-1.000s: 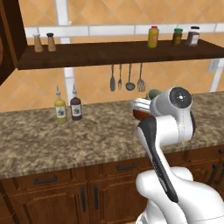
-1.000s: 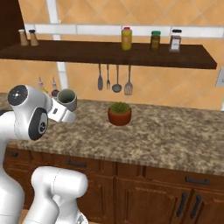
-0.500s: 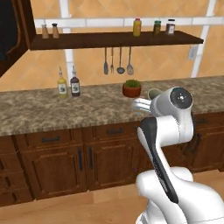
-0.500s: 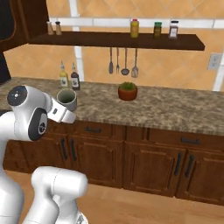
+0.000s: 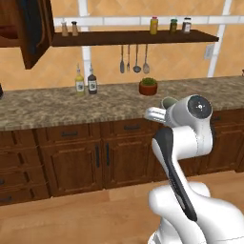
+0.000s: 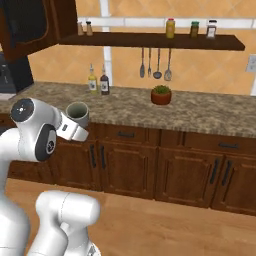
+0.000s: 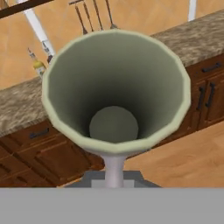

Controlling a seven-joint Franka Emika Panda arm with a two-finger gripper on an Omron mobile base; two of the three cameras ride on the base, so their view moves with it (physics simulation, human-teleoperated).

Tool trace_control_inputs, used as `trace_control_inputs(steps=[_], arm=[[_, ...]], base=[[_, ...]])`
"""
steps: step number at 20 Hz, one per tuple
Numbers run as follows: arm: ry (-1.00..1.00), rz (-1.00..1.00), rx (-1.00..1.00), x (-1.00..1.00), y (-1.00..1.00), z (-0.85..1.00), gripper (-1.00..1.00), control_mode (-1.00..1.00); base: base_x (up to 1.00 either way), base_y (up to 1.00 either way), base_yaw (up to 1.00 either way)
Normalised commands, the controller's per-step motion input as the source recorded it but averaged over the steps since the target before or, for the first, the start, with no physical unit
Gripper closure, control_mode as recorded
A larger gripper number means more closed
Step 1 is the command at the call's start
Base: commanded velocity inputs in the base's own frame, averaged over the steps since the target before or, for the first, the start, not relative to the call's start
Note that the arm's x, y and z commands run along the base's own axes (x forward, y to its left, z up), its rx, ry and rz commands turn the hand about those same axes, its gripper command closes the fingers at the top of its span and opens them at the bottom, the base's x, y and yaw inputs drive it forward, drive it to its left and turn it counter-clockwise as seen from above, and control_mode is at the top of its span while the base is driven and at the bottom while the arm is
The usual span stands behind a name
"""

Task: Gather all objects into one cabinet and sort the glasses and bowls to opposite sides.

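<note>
End effector [image 6: 75, 122] around grey tumbler [image 6: 77, 113]

Pretty clearly a home kitchen. There's a long speckled granite counter [image 5: 57, 105] over reddish-brown wooden base cabinets [image 6: 185, 170] with dark handles, and a wood plank floor [image 5: 95, 214]. A dark wall shelf [image 6: 155, 41] carries spice jars [image 6: 194, 28], with cooking utensils [image 6: 155, 62] hanging under it against a tan tiled wall. Two sauce bottles [image 5: 86, 82] and a potted plant [image 6: 161, 94] sit on the counter, and a wall cabinet [image 5: 26, 28] hangs up left.
</note>
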Motion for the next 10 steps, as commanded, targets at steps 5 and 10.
trace_control_inputs(steps=[5,10], arm=[[0.0,0.0,0.0,0.0,0.0,0.0,1.0,1.0],[0.0,0.0,0.0,0.0,0.0,0.0,1.0,1.0]], base=[[-1.0,1.0,0.03],[-0.79,0.9,0.03]])
